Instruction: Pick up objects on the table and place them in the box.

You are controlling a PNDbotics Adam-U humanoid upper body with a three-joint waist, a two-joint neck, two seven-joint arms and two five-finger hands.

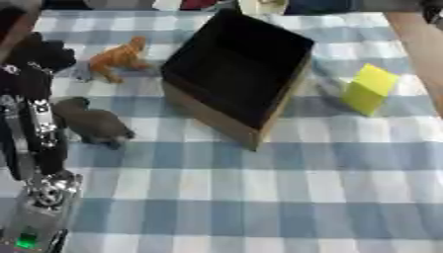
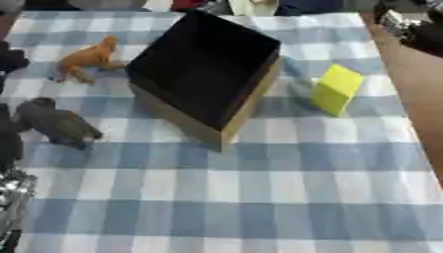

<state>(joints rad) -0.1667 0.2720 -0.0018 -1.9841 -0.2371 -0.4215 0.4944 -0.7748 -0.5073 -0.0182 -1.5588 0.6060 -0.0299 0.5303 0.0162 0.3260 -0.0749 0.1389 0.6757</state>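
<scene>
An open cardboard box (image 1: 235, 74) with a dark inside stands at the middle back of the table, turned corner-on. An orange toy animal (image 1: 117, 58) lies to its left. A grey toy animal (image 1: 92, 123) stands nearer, at front left of the box. A yellow block (image 1: 370, 89) stands right of the box. My left hand (image 1: 33, 131) rises along the left edge, fingers up and straight, just left of the grey toy and holding nothing. A dark shape with silver parts, my right hand (image 2: 414, 27), shows at the upper right corner, away from all objects.
A blue and white checked cloth (image 1: 259, 197) covers the table. Bare brown wood (image 1: 424, 54) runs along the right side. Some white and dark things (image 1: 259, 6) sit at the far edge behind the box.
</scene>
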